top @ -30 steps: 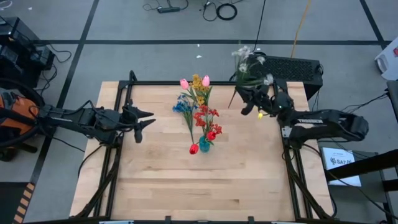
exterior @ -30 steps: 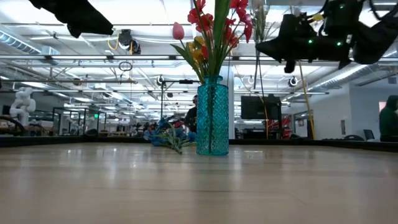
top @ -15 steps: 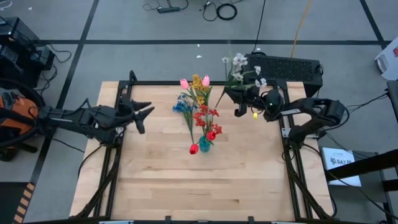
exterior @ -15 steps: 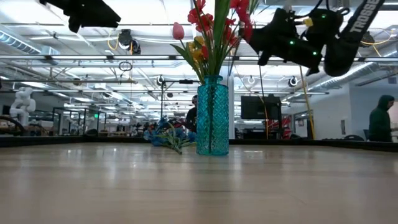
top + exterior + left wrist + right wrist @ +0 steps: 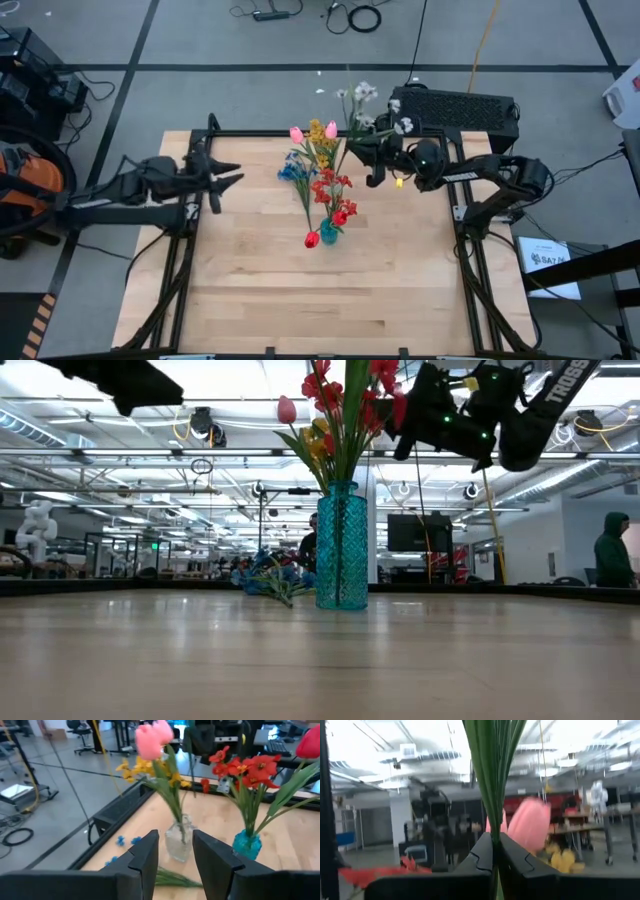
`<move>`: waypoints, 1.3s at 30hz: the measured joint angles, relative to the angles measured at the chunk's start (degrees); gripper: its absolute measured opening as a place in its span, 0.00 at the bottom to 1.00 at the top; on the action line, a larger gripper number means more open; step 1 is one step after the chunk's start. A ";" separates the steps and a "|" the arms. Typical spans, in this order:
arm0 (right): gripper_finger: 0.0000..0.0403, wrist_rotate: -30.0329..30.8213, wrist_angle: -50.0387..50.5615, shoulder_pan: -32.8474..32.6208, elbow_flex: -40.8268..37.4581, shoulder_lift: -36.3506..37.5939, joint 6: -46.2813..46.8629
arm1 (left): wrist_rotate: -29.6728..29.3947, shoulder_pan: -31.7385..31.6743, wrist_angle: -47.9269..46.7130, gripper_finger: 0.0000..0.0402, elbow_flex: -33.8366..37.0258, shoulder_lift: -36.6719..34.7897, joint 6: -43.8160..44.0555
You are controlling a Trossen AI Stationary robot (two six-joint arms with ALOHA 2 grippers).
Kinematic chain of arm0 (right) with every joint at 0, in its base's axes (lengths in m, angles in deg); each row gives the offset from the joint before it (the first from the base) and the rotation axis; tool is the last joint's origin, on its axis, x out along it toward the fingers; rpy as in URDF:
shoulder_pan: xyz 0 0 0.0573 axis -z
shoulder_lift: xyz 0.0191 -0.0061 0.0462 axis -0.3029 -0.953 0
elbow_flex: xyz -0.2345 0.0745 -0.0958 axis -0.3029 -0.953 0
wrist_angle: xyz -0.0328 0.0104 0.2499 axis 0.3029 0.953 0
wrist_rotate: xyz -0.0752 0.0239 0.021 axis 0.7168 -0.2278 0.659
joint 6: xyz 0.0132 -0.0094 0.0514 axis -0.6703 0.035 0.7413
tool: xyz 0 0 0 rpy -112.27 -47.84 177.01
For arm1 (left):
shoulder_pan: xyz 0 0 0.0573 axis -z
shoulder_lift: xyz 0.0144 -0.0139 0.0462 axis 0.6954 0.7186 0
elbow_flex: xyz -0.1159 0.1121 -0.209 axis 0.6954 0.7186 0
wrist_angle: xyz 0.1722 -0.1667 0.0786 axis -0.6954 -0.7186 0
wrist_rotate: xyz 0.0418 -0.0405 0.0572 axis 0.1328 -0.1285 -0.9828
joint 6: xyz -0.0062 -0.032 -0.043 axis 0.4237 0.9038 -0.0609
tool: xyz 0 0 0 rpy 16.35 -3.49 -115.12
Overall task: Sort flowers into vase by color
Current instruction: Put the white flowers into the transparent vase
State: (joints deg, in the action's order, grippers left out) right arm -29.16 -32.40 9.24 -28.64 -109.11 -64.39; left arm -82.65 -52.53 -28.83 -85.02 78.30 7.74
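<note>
Right gripper (image 5: 372, 165): I see it raised over the far right part of the worktop, fingers (image 5: 485, 852) pinched on the green stems of a white flower spray (image 5: 372, 108) whose blooms hang out past the far edge.
Left gripper (image 5: 222, 178): it waits over the left side, fingers (image 5: 147, 857) spread apart with nothing between them.
High view only: from above I can place a blue spray (image 5: 292, 168) lying flat on the worktop, near the vases on their left.
Left wrist view only: here I make out two vases, a clear glass vase (image 5: 180, 842) with pink tulips (image 5: 152, 737) and yellow blooms (image 5: 137, 767), and a teal vase (image 5: 246, 845) with red flowers (image 5: 245, 767).
Low view only: the teal vase stands upright and its glass is ribbed; the blue spray lies behind it; the clear one is hidden.
Right wrist view only: the stems run straight up between the pinching fingers, a pink tulip just behind them.
Surface: pale wood worktop (image 5: 260, 290) in a black frame.
Room: grey floor with dark tape lines, cables, a large black box (image 5: 462, 104) beyond the far edge; in the low view, a hall with ceiling lights and a person in a hood (image 5: 612, 550) at far right.
Writing: white letters on the right arm in the low view, cut off at the frame edge; I cannot read them in full.
</note>
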 joint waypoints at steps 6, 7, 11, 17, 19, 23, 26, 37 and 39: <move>0.00 2.79 10.84 -2.77 1.04 0.00 -5.89 | 2.64 -5.55 -6.07 0.32 0.06 -8.50 -0.75; 0.00 3.38 11.82 -2.98 1.04 0.00 -7.26 | 2.71 -5.91 -6.14 0.32 0.07 -9.67 -0.73; 0.00 4.32 13.11 -3.76 1.04 0.00 -10.59 | 3.15 -6.25 -6.08 0.32 0.07 -13.00 -0.44; 0.00 4.28 13.82 -3.90 1.04 0.00 -14.74 | 3.17 -6.23 -5.60 0.32 0.07 -14.20 1.19; 0.00 4.32 13.78 -3.90 1.04 0.00 -15.13 | 3.17 -6.23 -5.14 0.32 0.07 -14.20 1.19; 0.00 4.28 11.15 -3.96 1.04 0.00 -15.04 | 3.17 -6.19 -5.18 0.32 0.07 -14.09 1.19; 0.00 4.28 10.72 -3.97 1.06 0.02 -15.04 | 3.17 -6.19 -5.18 0.32 0.07 -14.09 1.19; 0.00 4.03 11.89 -4.01 1.09 -2.93 -15.74 | 3.17 -6.19 -5.42 0.32 0.07 -14.09 1.17; 0.00 3.32 9.52 -3.99 1.07 -5.12 -14.99 | 3.33 -6.19 -5.42 0.32 0.07 -14.09 1.19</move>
State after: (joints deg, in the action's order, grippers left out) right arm -25.83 -22.88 5.24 -27.57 -114.23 -79.38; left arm -79.32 -58.71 -34.25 -84.96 64.21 8.93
